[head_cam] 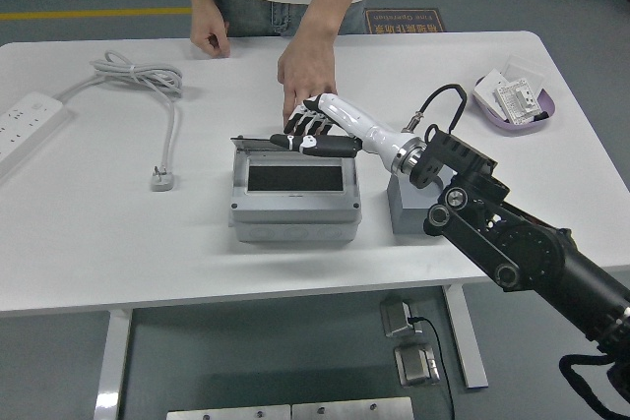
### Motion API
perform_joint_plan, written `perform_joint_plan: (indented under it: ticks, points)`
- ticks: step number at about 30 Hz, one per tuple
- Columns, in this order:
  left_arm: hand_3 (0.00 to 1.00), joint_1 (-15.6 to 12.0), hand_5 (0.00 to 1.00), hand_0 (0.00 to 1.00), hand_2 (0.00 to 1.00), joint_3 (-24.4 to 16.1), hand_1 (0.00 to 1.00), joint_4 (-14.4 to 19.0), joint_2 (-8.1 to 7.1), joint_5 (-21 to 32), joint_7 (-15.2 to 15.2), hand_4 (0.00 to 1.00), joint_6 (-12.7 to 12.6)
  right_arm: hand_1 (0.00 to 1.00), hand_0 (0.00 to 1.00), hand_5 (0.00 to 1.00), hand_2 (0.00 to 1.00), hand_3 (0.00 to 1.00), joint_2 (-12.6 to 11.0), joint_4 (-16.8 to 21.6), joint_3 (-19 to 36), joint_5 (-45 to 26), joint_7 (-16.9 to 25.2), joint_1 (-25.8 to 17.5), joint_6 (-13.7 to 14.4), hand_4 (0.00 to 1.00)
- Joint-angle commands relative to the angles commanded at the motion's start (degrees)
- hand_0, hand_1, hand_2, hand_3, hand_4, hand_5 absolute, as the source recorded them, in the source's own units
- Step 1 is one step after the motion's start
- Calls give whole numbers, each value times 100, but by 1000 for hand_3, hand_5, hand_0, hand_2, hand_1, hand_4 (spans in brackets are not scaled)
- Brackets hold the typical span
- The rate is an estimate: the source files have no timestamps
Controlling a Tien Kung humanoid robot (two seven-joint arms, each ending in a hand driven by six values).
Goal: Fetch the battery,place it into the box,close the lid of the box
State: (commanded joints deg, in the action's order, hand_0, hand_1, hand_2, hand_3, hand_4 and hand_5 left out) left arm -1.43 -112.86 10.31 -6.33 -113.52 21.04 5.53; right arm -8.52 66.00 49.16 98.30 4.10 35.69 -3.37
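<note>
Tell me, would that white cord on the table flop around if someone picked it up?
Probably yes. The white cord lies in loose curved loops, so it looks bendy and would likely droop and dangle. The plug at its end seems the heaviest part and would probably swing. It joins the power strip, which might drag along behind.

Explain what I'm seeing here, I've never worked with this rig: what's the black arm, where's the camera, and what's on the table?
The single picture comes from a camera on the robot's head, looking down over a white table. The black arm from the right is the robot's right arm; its white-and-black robot hand rests, fingers bent down, on the far edge of a grey box, at the lid. It grips nothing. The left arm is out of view. A person stands at the far side, one hand touching the box's back edge beside the robot hand. Also there: a smaller grey block, a power strip with its cable, and a purple tray of small parts.
</note>
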Motion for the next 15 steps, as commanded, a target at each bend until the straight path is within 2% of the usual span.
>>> perform_joint_plan:
  ticks: [15]
  points:
    - [641, -2, 224, 588, 589, -8, 404, 0, 22, -6, -2, 714, 2, 465, 406, 847, 551, 555, -5, 291, 29, 119, -81, -223, -45, 998]
